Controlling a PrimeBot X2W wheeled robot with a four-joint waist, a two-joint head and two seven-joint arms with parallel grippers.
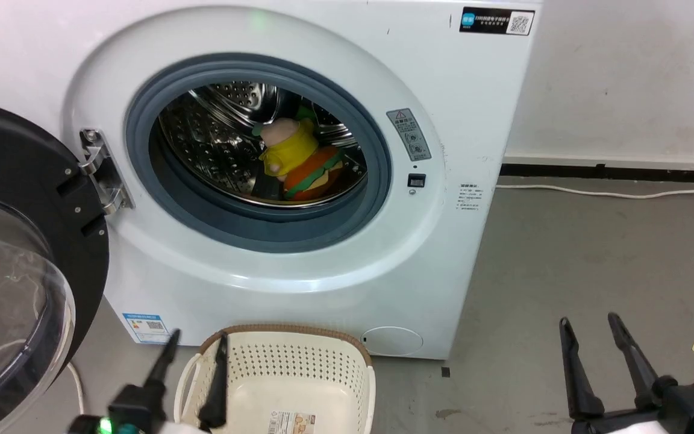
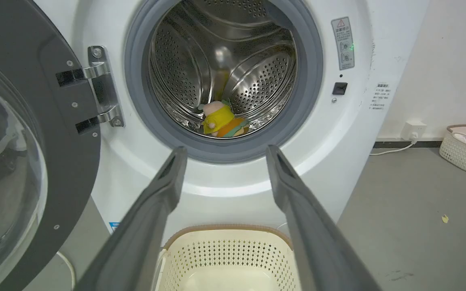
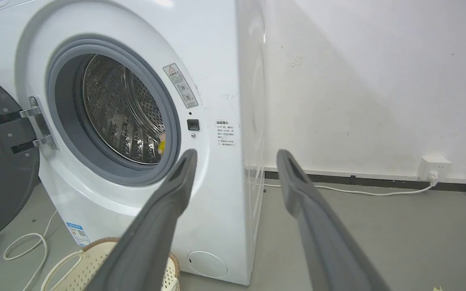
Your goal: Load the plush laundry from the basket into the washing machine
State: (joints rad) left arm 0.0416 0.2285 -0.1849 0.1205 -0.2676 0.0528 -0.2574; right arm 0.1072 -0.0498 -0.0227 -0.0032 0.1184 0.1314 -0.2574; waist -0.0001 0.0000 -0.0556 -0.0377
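Left gripper point(image 1: 200, 333): jaws spread apart with nothing between them; it hovers over the near left part of the basket, fingers aimed up at the washer's opening
Right gripper point(image 1: 589, 319): jaws also apart and holding nothing; low over the bare floor point(image 1: 564, 253), well to the right of the washer
Basket point(image 1: 281, 361): on the floor, just in front of the washer's foot and below the opening; its bottom shows bare apart from a label sticker
Toy point(image 1: 299, 160): lying at the bottom of the drum point(image 2: 184, 60); pink head uppermost, yellow body, orange-and-green burger part beneath; well apart from both grippers
Washer point(image 1: 323, 271): door point(image 1: 21, 181) swung wide to the left on its hinge; no part of the toy seems to lie on the grey seal
Step in hand: by my reading the loading itself is done; the toy is inside and both grippers are outside the opening
Next move: probably a plain retreat; if the door is to be shut, the left arm would have to get behind its outer edge and swing it right without knocking the basket
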